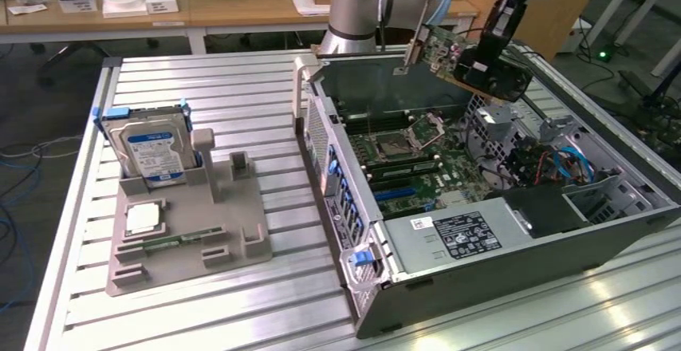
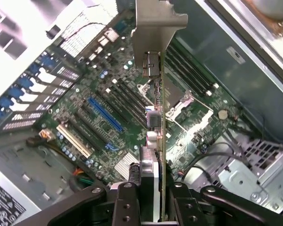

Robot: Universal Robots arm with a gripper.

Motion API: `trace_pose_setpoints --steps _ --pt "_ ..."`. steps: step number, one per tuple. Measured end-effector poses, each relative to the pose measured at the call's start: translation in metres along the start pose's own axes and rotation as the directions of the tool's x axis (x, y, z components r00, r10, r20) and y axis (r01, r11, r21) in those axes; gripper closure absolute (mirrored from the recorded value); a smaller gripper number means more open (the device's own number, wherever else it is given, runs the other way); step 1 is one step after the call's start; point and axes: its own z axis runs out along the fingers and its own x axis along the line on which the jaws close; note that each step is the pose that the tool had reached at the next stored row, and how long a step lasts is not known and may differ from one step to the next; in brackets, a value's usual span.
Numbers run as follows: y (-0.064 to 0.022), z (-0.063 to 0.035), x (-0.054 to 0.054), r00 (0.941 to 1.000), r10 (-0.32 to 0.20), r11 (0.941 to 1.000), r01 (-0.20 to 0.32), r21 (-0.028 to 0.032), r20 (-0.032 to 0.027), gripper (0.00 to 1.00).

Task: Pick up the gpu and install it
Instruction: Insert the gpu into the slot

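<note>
Green-backed gpu (image 1: 438, 48) in the gripper (image 2: 150, 200), tilted above the open computer case (image 1: 500, 275)

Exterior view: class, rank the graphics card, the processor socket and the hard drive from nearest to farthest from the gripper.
1. The graphics card: held in the gripper, above the open computer case.
2. The processor socket: down inside the case.
3. The hard drive: standing in the grey holder at the exterior view's left, outside the case.
</note>
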Motion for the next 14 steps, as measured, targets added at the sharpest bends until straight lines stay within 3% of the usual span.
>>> trace_pose_setpoints --steps 4,7,11,14 --pt "0.0 0.0001 0.0 0.9974 -0.072 0.9974 0.072 -0.0006 -0.0026 0.71" --pt "0.0 0.0002 0.0 0.9919 -0.127 0.9919 0.127 -0.0011 -0.0046 0.71" --pt "0.0 0.0003 0.0 0.9802 -0.198 0.9802 0.198 -0.002 -0.0071 0.71" --pt "0.0 0.0003 0.0 0.9676 -0.252 0.9677 0.252 -0.0028 -0.009 0.71"
